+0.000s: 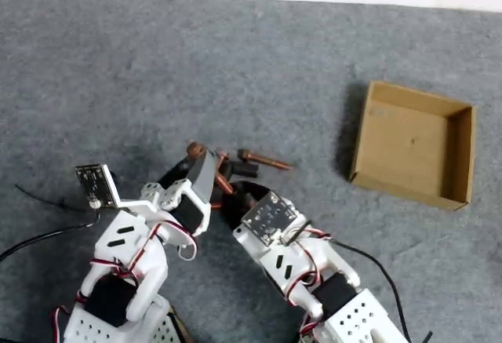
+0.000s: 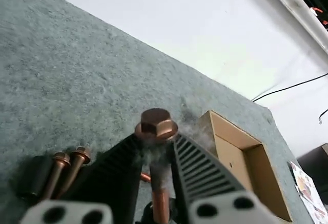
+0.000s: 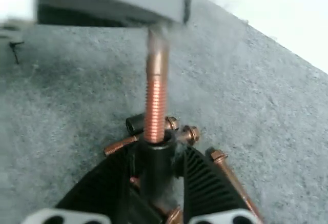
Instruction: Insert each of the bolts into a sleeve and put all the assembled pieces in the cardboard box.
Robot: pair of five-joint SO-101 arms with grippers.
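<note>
One copper hex-head bolt (image 2: 156, 125) is meeting a black sleeve (image 3: 154, 160) end-on, threaded tip right at its mouth. More bolts (image 1: 265, 158) and another sleeve (image 3: 134, 125) are lying heaped just beside them, and the open cardboard box (image 1: 460, 155) is sitting flat, well apart.

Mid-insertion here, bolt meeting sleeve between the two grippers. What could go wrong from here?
1. The left gripper pinches the bolt just under its head; a side load could pivot it and jam the thread at the mouth of the sleeve.
2. The right gripper holds the sleeve close to the loose bolts on the carpet; a slip would likely drop it among them.
</note>
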